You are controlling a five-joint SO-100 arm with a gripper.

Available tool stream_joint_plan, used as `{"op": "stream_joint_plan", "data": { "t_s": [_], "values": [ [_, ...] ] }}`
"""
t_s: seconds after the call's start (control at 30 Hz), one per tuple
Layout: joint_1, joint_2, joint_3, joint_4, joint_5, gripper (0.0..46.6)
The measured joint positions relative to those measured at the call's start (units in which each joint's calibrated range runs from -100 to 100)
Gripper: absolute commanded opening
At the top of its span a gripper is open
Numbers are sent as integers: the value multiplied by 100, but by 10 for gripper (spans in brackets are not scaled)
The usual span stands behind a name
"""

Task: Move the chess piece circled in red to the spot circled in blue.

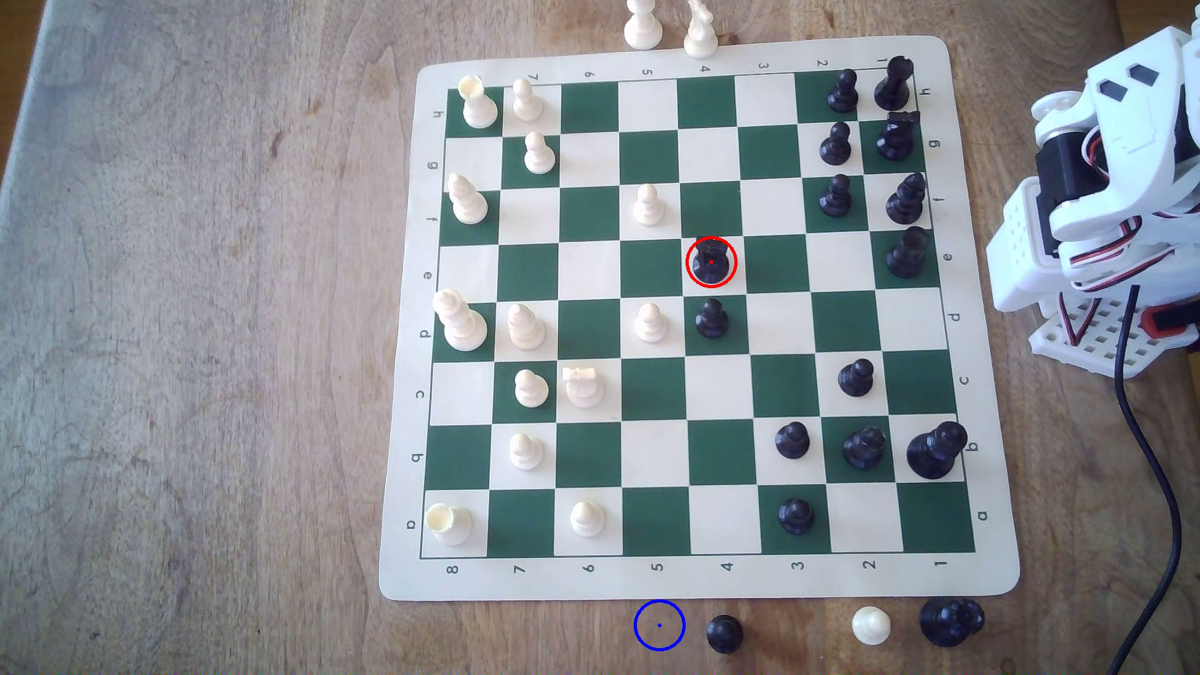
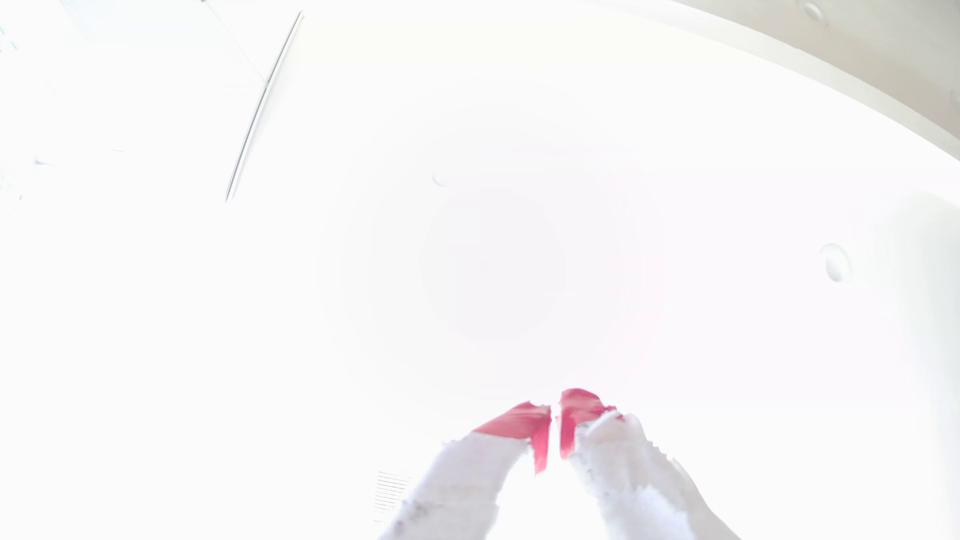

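The gripper [image 2: 555, 413], jaws nearly closed and empty, points away from the board, well apart from the ringed knight [image 1: 711, 261] and blue ring [image 1: 659, 625].

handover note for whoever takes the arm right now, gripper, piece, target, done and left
Gripper: red-tipped fingers nearly together, nothing between them; the arm is folded up off the board at the exterior view's right.
Black knight: upright on its square inside the red ring, a black pawn right next to it.
Blue ring: on bare wood below the board's edge, unoccupied.
Done: nothing yet.
Left: reach, grasp, carry, set down.
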Motion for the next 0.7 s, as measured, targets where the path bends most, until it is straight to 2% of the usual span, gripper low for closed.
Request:
{"op": "stream_joint_plan", "data": {
  "t_s": [0.2, 0.33, 0.53, 0.7],
  "values": [
    [-251, 0, 0, 16, 0, 2],
    [-516, 0, 0, 677, 0, 2],
    [-457, 0, -154, 2558, 0, 2],
    [-243, 8, -714, 4837, -20, 2]
  ]
}}
